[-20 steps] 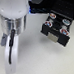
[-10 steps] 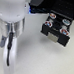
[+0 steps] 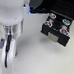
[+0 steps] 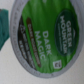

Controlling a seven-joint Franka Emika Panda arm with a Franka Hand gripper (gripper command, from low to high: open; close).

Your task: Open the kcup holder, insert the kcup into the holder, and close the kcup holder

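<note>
The kcup (image 4: pixel 42 37) fills the wrist view at very close range. Its green foil top faces the camera, and it is held in the gripper above a pale surface. The kcup holder (image 3: pixel 56 28) is a black box at the exterior view's right, with a pale handle (image 3: pixel 55 40) on its front. Rows of round slots show from above, holding pods with pale tops marked with red. My white arm (image 3: pixel 11 27) covers the exterior view's left, and its lower end (image 3: pixel 6 57) hides the gripper and the kcup there. A teal finger shows at the wrist view's left edge.
The teal finger is beside the kcup in the wrist view. A dark slanted object (image 3: pixel 41 2) stands behind the holder, with a small blue light (image 3: pixel 30 13) next to it. The pale table (image 3: pixel 40 60) lies in front of the holder.
</note>
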